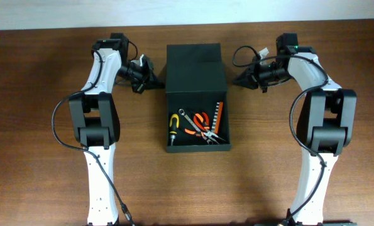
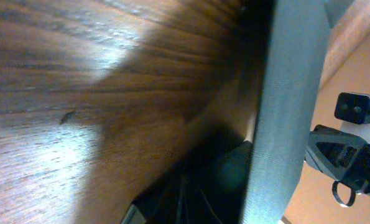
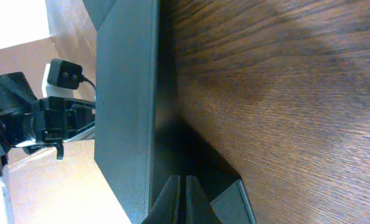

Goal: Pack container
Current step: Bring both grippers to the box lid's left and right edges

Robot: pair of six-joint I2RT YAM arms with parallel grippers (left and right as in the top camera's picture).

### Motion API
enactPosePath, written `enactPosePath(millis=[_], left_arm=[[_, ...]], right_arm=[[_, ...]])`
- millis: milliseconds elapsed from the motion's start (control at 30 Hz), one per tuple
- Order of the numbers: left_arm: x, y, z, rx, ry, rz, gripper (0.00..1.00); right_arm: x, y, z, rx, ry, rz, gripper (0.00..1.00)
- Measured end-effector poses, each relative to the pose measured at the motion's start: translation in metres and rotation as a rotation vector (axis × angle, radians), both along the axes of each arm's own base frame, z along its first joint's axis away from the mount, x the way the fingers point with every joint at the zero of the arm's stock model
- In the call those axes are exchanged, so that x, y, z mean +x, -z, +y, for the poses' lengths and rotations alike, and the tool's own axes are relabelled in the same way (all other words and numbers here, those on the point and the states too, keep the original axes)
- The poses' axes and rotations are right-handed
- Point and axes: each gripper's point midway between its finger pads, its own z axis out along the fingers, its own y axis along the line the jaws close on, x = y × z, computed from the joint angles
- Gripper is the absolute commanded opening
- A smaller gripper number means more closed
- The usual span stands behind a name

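Note:
The container is a dark matte box at the table's middle. Its flap lid is folded back beyond the far edge, and the box lies open. Inside are a yellow-and-black screwdriver, a wrench, orange pliers and a red bit strip. My left gripper is shut and points at the container's left side. My right gripper is shut at the right side. The left wrist view shows the box wall beside the dark shut gripper. The right wrist view shows the shut gripper beside the wall.
The brown wooden table spreads around the box. Both white arms reach in from the near edge, the left arm and the right arm. A pale wall strip runs along the far edge.

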Motion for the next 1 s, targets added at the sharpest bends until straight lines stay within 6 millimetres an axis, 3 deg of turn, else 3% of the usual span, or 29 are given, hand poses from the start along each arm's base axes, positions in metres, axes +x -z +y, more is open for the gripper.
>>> enactPosePath(millis=[167, 300, 367, 533, 767, 1000], left_arm=[[-0.002, 0.003, 0.000, 0.000, 0.000, 0.007, 0.02], [-0.002, 0.003, 0.000, 0.000, 0.000, 0.006, 0.02], [-0.002, 0.003, 0.000, 0.000, 0.000, 0.006, 0.02], [0.002, 0.003, -0.003, -0.001, 0.006, -0.016, 0.02], [-0.004, 0.003, -0.020, -0.001, 0.041, -0.016, 0.02], [-0.005, 0.003, -0.025, -0.001, 0.050, -0.016, 0.02]], right_arm=[[0.003, 0.005, 0.000, 0.000, 0.002, -0.004, 0.04], [-0.001, 0.031, 0.000, 0.002, 0.002, 0.046, 0.04], [0.000, 0.034, 0.000, 0.003, 0.002, 0.048, 0.04], [0.002, 0.034, 0.005, 0.002, -0.008, 0.030, 0.04], [-0.002, 0.034, 0.030, 0.002, -0.058, 0.015, 0.04], [-0.002, 0.033, 0.032, 0.006, -0.062, 0.013, 0.04]])
